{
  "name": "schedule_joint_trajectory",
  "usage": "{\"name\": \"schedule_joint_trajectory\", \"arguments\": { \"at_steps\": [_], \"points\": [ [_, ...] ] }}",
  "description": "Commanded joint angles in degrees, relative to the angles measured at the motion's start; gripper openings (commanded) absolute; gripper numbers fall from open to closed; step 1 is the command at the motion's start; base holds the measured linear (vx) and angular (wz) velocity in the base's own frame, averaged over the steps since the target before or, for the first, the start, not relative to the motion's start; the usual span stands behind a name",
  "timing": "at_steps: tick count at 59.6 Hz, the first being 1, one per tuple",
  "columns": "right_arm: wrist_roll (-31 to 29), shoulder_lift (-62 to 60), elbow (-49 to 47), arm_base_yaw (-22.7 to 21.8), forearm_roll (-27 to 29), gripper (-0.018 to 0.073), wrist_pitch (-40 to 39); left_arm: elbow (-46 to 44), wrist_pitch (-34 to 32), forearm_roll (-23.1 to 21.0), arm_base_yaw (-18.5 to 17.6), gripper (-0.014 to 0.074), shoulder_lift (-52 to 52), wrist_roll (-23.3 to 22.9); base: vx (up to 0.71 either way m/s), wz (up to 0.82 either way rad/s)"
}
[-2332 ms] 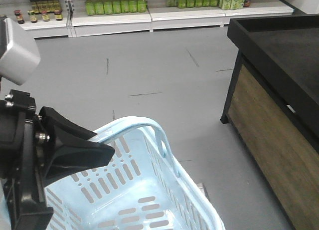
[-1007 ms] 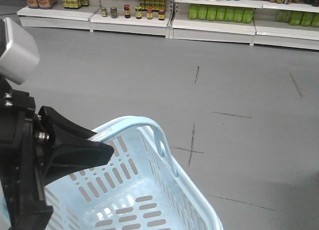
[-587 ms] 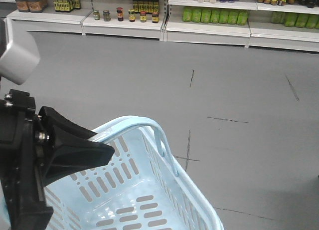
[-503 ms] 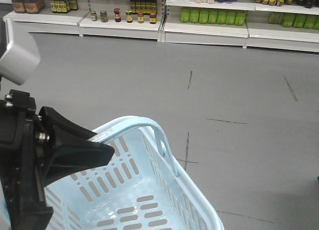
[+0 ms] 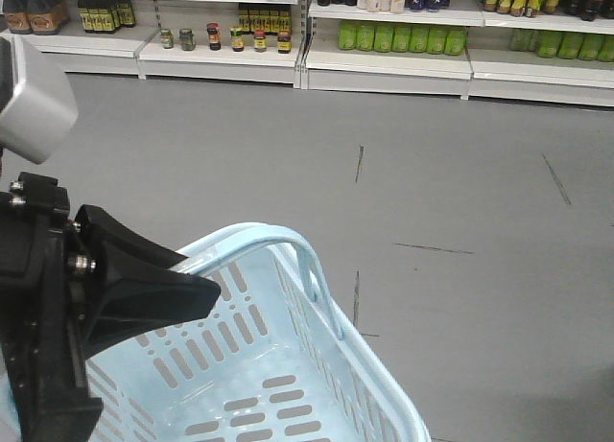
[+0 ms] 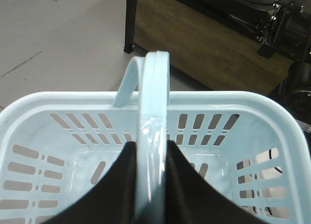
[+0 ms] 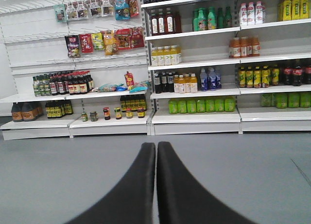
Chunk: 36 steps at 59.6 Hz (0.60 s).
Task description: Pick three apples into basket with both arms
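Basket [image 5: 379, 375] hangs empty from my left gripper [image 6: 151, 170], clamped on its hoop handle [image 6: 154, 88], my right gripper [image 7: 156, 156] is pressed shut on nothing, and no apples are in view, so I judge all three unpicked.

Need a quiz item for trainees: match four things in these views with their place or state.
1 basket handle
2 right fingers
3 green bottles
4 basket

A on a low shelf
B nothing seen inside
C shut, holding nothing
D clamped between the left fingers

Pairs: 1-D, 2-C, 3-A, 4-B
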Motion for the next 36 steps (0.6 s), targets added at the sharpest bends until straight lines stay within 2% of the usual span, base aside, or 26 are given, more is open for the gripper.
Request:
{"name": "schedule_joint_trajectory", "arguments": {
  "at_steps": [1, 36],
  "points": [
    [-0.3, -0.6, 0.8, -0.2, -0.1, -0.0004, -4.0, -1.6, -4.1, -3.1, -0.4, -0.0006, -1.0, -0.7, 0.19, 0.01],
    [-0.3, -0.6, 0.8, -0.2, -0.1, -0.0004, -4.0, -1.6, -4.1, -3.1, -0.4, -0.0006, -1.0, -0.7, 0.17, -0.02]
  ]
}}
